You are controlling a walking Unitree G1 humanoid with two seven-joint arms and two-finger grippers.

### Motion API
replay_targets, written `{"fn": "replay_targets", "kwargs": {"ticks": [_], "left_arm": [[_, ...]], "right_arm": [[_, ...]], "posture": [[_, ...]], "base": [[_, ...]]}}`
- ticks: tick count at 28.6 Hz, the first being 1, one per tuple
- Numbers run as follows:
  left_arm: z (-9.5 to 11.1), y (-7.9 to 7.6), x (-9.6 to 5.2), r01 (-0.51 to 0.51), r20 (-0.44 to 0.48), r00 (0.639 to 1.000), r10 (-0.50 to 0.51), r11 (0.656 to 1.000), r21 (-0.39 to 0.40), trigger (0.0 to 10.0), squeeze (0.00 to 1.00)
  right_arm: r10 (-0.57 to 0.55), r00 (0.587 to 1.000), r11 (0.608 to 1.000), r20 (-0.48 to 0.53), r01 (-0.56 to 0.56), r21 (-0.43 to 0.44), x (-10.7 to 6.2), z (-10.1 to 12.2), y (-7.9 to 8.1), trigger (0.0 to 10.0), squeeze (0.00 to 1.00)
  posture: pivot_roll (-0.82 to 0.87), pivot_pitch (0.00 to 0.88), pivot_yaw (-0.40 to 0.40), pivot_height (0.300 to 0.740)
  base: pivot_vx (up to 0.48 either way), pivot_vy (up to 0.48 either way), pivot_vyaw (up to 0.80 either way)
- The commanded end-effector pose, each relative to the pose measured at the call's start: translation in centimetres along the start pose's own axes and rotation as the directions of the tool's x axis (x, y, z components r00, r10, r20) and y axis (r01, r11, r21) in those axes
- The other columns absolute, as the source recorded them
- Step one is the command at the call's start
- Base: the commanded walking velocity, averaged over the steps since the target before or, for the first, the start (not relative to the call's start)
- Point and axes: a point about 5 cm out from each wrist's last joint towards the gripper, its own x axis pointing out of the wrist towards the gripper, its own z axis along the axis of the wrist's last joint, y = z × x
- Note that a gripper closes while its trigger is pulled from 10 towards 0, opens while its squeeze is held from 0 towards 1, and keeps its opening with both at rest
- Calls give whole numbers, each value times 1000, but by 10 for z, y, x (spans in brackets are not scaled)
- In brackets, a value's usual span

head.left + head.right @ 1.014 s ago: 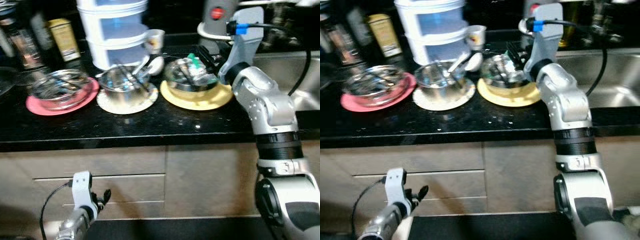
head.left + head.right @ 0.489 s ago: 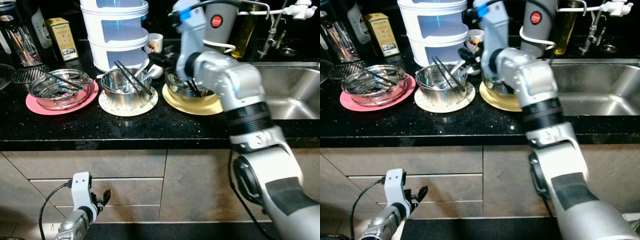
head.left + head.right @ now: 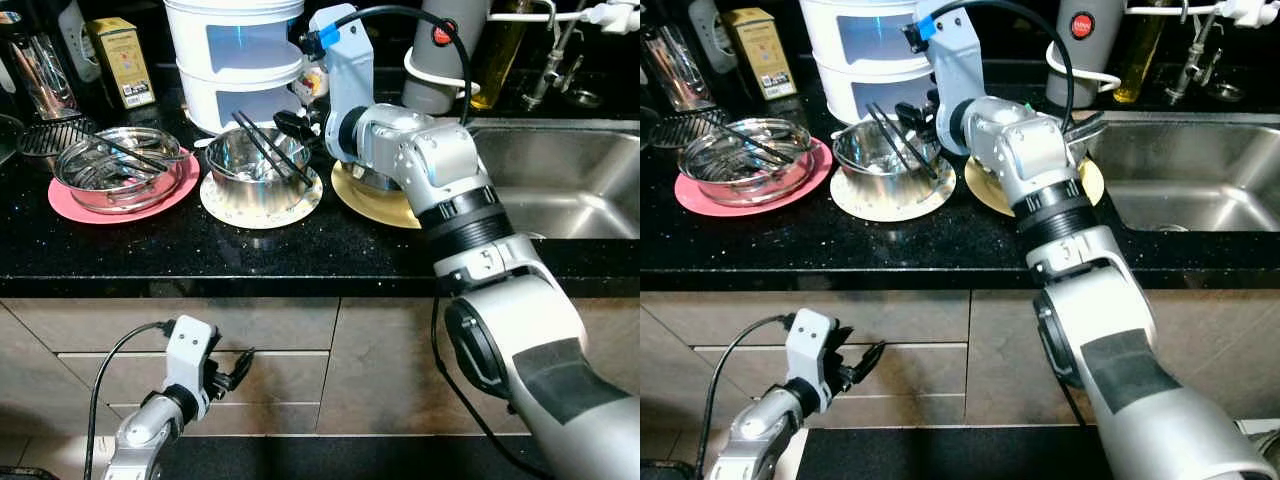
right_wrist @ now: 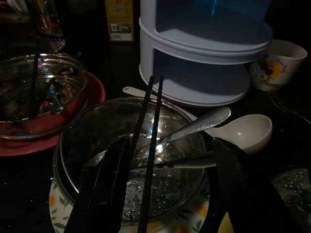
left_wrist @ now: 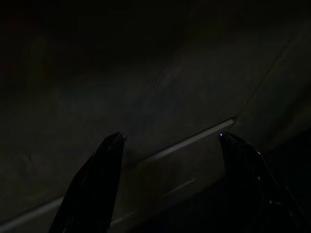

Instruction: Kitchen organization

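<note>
A steel bowl (image 3: 250,168) stands on a white flowered plate (image 3: 262,203) mid-counter. Two black chopsticks (image 4: 148,145) lie across its rim and a metal spoon (image 4: 197,126) leans inside it. A white ceramic spoon (image 4: 245,130) lies just behind the bowl. My right gripper (image 4: 170,143) hovers open just above the bowl's far right rim, holding nothing. To its left, a second steel bowl (image 3: 115,168) with utensils sits on a pink plate (image 3: 60,200). My right arm hides most of a yellow plate (image 3: 375,203) to the right. My left gripper (image 5: 170,137) hangs open, low by the drawers.
A white stacked container (image 3: 235,55) and a small printed cup (image 4: 279,63) stand behind the bowls. A yellow box (image 3: 120,60) and jars are at back left. The steel sink (image 3: 560,180) lies to the right. Cabinet drawers (image 3: 290,365) are below the counter's front edge.
My right arm has swung left from the bowl on the yellow plate to above the middle bowl. The camera has shifted too. The left arm still hangs low.
</note>
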Motion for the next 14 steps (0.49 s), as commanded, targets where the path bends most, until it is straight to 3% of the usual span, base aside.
{"fn": "replay_targets", "kwargs": {"ticks": [1, 6, 8, 9, 10, 12, 13, 14], "left_arm": [[15, -6, -3, 54, 21, 998, -56, 997, 51, 10000, 0], [36, -17, -7, 104, 50, 993, -109, 990, 96, 10000, 0], [49, -24, -9, 127, 71, 988, -137, 984, 124, 10000, 0], [58, -27, -8, 130, 91, 985, -143, 982, 134, 10000, 0], [58, -27, -8, 130, 91, 985, -143, 982, 134, 10000, 0], [76, -29, -7, 110, 143, 981, -131, 984, 143, 10000, 0], [76, -29, -7, 110, 143, 981, -131, 984, 143, 10000, 0], [85, -28, -6, 96, 171, 978, -118, 987, 130, 10000, 0]], "right_arm": [[-61, 998, 998, 36, 60, 11, -2, 6, -12, 10000, 0], [-137, 989, 990, 57, 134, 51, -7, 3, -32, 10000, 0], [-198, 979, 979, 55, 194, 70, -13, 0, -48, 10000, 4], [-248, 968, 967, 46, 245, 64, -16, -4, -59, 10000, 47], [-248, 968, 967, 46, 245, 64, -16, -4, -59, 10000, 47], [-328, 945, 944, 14, 328, 31, -22, -13, -75, 10000, 180], [-328, 945, 944, 14, 328, 31, -22, -13, -75, 10000, 180], [-350, 937, 937, -1, 350, 16, -24, -17, -79, 10000, 800]], "posture": [[30, 0, -39, 740], [33, 4, -37, 740], [31, 12, -32, 740], [31, 12, -32, 740], [31, 12, -32, 740], [32, 18, -30, 740], [32, 18, -30, 740], [32, 18, -30, 740]], "base": [[0, 0, 0], [0, 0, 0], [0, 0, 0], [0, 0, 0], [0, 0, 0], [0, 0, 0], [0, 0, 0], [0, 0, 0]]}}
